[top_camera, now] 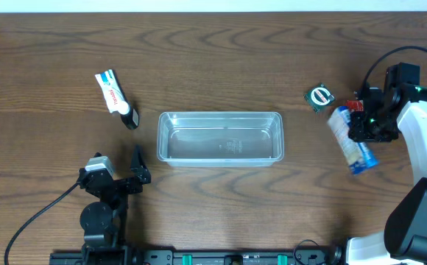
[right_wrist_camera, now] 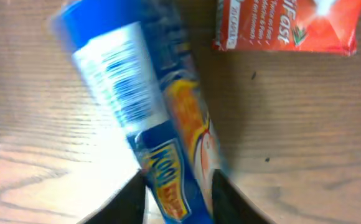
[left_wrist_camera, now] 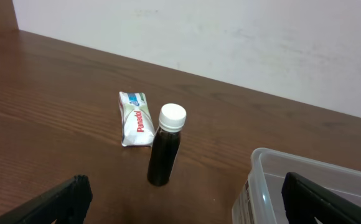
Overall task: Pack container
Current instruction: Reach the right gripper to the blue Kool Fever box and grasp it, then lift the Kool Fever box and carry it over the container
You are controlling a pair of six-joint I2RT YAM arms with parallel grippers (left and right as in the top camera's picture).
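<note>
The clear plastic container [top_camera: 220,115] lies mid-table with nothing in it; its corner shows in the left wrist view [left_wrist_camera: 305,171]. My left gripper [top_camera: 140,168] [left_wrist_camera: 183,205] is open and holds nothing, raised near the container's left end. A dark bottle with a white cap [top_camera: 129,118] [left_wrist_camera: 165,149] and a white Panadol packet [top_camera: 110,90] [left_wrist_camera: 135,118] lie beyond it. My right gripper [top_camera: 362,126] [right_wrist_camera: 179,199] is closing on a blue-and-white box [top_camera: 351,143] [right_wrist_camera: 143,106] at the far right; the box looks blurred.
A red sachet [top_camera: 356,105] [right_wrist_camera: 286,25] lies just behind the box. A small square green-and-white item [top_camera: 319,96] sits to the right of the container. A pale wall rises behind the table's far edge [left_wrist_camera: 230,37].
</note>
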